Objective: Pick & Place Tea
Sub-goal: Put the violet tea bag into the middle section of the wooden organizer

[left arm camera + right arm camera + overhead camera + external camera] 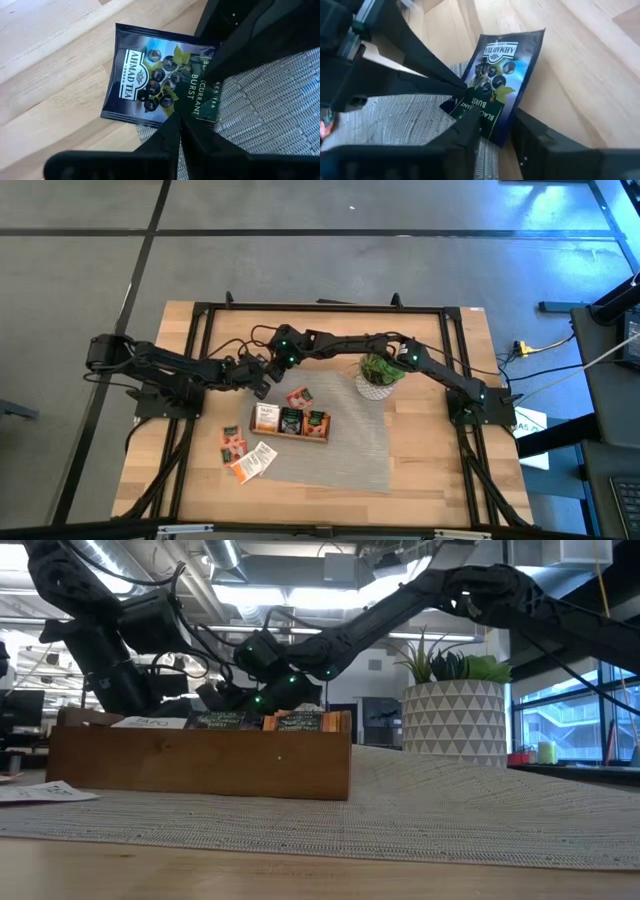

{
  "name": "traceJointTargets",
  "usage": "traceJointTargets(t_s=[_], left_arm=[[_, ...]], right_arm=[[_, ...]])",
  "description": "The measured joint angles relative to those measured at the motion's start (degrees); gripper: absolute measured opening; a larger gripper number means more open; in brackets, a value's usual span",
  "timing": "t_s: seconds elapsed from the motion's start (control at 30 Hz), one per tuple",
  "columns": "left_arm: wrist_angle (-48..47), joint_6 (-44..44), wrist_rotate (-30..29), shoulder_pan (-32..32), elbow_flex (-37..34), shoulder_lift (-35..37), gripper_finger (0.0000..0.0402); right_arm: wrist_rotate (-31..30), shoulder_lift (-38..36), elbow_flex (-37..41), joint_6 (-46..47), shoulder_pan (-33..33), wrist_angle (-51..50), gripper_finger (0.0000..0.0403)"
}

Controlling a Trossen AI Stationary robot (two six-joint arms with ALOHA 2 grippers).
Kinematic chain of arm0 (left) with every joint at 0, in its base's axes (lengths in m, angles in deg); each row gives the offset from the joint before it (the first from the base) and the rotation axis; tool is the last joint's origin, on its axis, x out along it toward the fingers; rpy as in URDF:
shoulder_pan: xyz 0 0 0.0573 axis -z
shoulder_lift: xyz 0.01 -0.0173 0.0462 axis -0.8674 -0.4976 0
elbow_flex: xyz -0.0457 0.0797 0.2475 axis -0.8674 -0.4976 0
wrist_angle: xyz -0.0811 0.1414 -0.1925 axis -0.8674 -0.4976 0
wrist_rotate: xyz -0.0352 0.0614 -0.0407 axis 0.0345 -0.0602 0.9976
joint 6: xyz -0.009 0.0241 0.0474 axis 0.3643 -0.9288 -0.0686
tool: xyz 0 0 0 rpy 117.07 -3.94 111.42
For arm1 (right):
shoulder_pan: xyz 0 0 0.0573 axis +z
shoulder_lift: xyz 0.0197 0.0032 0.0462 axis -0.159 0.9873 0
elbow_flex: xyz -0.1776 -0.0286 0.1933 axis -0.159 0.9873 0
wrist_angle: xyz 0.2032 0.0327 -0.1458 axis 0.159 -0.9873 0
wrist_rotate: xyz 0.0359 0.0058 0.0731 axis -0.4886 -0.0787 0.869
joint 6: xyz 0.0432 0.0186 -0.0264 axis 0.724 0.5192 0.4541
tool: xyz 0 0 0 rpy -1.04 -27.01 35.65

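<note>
Wooden table (430,470) carries a grey woven mat (350,445). On the mat: wooden tray (290,423), potted plant (378,376), one red-orange sachet (298,397). Four sachets (246,455) lie at the mat's left edge.

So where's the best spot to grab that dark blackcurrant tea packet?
Probably by a thin edge, coming side-on. The dark sachet is held tilted off the table, so fingers fit above and below. The left gripper already pinches one edge; the right gripper straddles the same end.
</note>
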Motion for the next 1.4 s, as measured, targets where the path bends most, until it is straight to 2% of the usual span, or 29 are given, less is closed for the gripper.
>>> traceJointTargets(t_s=[0.23,0.53,0.73,0.9,0.97,1.13,1.23,1.4], left_arm=[[-0.1,0.1,0.0,0.0,0.0,0.0,0.0010],[-0.7,-0.7,0.7,0.8,-0.2,1.8,0.0009],[-2.4,-3.7,3.4,1.6,-0.7,8.7,0.0006],[-4.5,-4.4,3.4,1.6,-0.4,16.7,0.0006],[-5.4,-4.4,2.9,1.9,-0.4,19.9,0.0007],[-9.2,-4.4,1.8,3.4,-0.3,27.1,0.0010],[-10.5,-4.4,1.5,4.5,-0.3,30.9,0.0010],[-10.5,-5.5,-0.1,6.4,-0.3,35.8,0.0006]], right_arm=[[0.2,0.1,0.1,-5.2,0.0,1.8,0.0012],[0.3,0.1,0.1,-8.3,-0.1,2.1,0.0005],[-0.2,0.1,-1.5,-10.3,-0.6,2.1,0.0004],[-0.7,0.0,-5.8,-13.4,-0.6,1.1,0.0002],[-2.0,0.0,-8.1,-15.4,-0.5,-1.8,0.0002],[-6.5,-0.3,-15.6,-22.1,-0.6,-16.6,0.0002],[-6.6,-4.2,-12.5,-25.9,-0.7,-22.0,0.0002],[-10.4,-10.8,-9.5,-28.5,0.6,-31.4,0.0001]])
